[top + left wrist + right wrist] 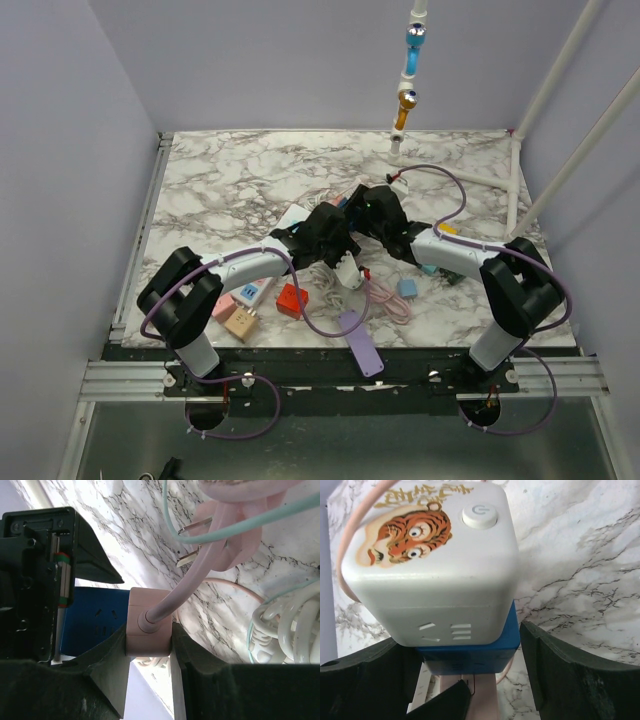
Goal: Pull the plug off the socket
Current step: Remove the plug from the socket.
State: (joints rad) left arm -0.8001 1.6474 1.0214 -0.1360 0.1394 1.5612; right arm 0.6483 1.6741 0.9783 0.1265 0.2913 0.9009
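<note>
- The left gripper (149, 642) is pinching the pale pink square plug (145, 612) at the lower centre of the left wrist view. Its dark fingers (112, 652) are pressing on opposite sides of the plug body.
- The plug is sitting seated in the blue socket section (95, 625) just to its left. Its round pink cable (185, 590) is arching toward the upper right.
- The right gripper (465, 650) is standing spread around the white cube socket block with a tiger sticker (435, 565), mid-frame in the right wrist view. It is flanking the blue socket section, but firm contact is not showing.
- The step in hand is probably bracing the block, so the right fingers should be clamping squarely before any pull to stop the cube dragging along.
- The pull should be running straight along the pins, away from the blue face, without twisting.
</note>
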